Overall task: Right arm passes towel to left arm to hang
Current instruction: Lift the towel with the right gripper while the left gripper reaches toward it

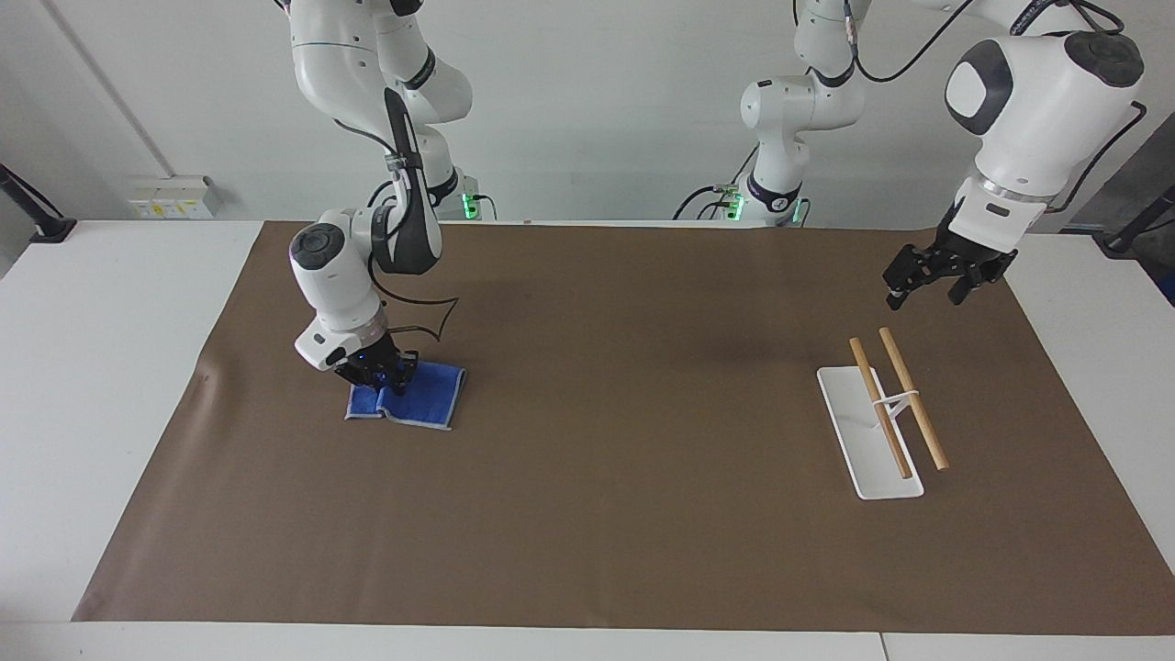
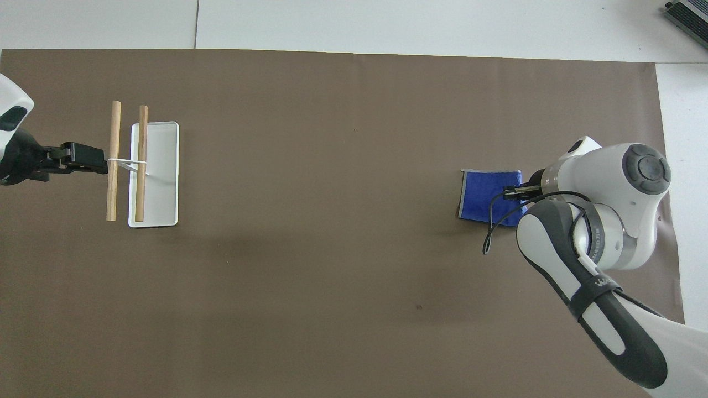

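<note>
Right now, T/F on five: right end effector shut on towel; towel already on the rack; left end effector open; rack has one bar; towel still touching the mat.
1. The right end effector is shut on the towel. True.
2. The towel hangs on the rack. False: it lies on the brown mat at the right arm's end of the table.
3. The left end effector is open. True; it holds nothing.
4. The rack has one wooden bar. False: two parallel wooden bars over a white base.
5. The towel rests partly on the mat. True: pinched up where gripped, its free end on the mat.
</note>
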You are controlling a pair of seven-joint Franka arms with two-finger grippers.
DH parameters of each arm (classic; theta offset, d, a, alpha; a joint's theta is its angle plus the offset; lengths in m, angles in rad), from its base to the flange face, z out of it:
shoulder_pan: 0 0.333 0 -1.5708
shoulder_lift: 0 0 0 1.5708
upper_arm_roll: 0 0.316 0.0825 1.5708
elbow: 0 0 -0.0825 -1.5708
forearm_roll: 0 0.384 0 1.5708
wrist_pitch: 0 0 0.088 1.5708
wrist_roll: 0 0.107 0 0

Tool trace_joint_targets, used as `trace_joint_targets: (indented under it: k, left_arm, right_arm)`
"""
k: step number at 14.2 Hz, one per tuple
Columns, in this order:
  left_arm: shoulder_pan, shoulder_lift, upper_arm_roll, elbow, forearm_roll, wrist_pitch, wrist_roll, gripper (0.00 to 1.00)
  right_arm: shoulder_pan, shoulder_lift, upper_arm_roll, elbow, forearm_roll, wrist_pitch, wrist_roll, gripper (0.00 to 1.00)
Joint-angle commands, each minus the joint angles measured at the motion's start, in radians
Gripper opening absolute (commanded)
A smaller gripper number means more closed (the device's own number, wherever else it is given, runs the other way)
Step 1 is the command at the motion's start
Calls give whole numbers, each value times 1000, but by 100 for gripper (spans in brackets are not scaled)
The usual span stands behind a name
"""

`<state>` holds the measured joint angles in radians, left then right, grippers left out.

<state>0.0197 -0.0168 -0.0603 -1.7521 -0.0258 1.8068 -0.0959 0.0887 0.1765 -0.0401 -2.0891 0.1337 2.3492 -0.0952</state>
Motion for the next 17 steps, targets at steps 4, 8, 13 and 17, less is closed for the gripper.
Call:
trace_joint_targets:
  k: [4, 8, 13, 17]
  left_arm:
    - [-3, -35, 2, -33, -9, -11, -1, 100]
    - [-1, -38, 28, -44, -9, 17, -249, 100]
    - [-4, -89, 30, -172, -106, 150, -400, 100]
    - [-15, -133, 7, -299, -202, 282, -675, 100]
  right_arm:
    - [-3, -17, 46, 118, 252, -65, 2, 0]
    - [-1, -17, 80, 152, 537, -64, 3, 0]
    - [26, -20, 137, 155, 923, -32, 110, 0]
    - [188, -16, 138, 156, 1232, 184, 221, 0]
